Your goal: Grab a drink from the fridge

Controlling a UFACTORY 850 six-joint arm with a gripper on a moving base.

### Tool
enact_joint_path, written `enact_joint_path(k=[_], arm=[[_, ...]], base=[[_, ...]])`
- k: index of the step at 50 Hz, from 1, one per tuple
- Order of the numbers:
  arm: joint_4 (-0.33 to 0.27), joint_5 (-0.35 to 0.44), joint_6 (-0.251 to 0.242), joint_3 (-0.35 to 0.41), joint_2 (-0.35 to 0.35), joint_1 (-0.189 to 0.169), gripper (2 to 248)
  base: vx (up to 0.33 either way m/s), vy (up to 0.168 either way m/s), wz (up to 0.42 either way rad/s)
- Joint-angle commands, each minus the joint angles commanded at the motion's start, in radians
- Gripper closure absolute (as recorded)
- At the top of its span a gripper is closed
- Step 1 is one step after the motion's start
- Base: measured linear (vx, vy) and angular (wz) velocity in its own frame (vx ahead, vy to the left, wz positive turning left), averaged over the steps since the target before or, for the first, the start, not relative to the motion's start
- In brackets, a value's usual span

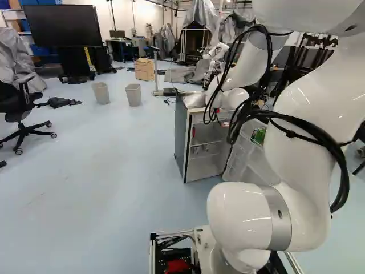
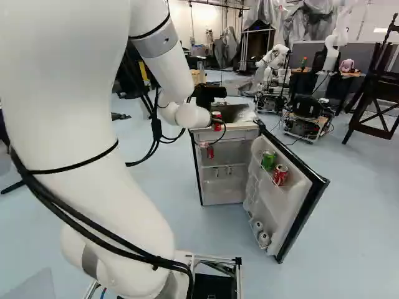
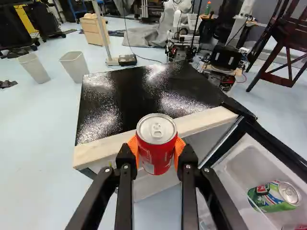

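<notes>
Red can (image 3: 156, 146) is pinched by the hand (image 2: 216, 118), seemingly near the front edge of the open fridge (image 3: 139, 93).

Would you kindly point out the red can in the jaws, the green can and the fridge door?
Red can (image 3: 157, 151): wrist view, its printed side.
Green can (image 3: 268, 197): wrist view, its printed side.
Fridge door (image 2: 283, 205): right base view, inner lining.

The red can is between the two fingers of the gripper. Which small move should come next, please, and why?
Probably ease the gripper back from the fridge, holding its grip: both orange pads press the red can, which appears close to the fridge's pale front edge, with the open door to one side.
</notes>
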Motion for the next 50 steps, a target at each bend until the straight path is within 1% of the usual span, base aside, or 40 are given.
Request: enact_joint_path(k=[19,39,50], arm=[[0.000,-0.057,0.000,-0.068,-0.022,0.009,156],[0.000,-0.115,0.000,-0.144,-0.085,0.023,156],[0.000,-0.124,0.000,-0.187,-0.123,0.032,156]], base=[[0.000,0.000,0.000],[0.000,0.000,0.000],[0.000,0.000,0.000]])
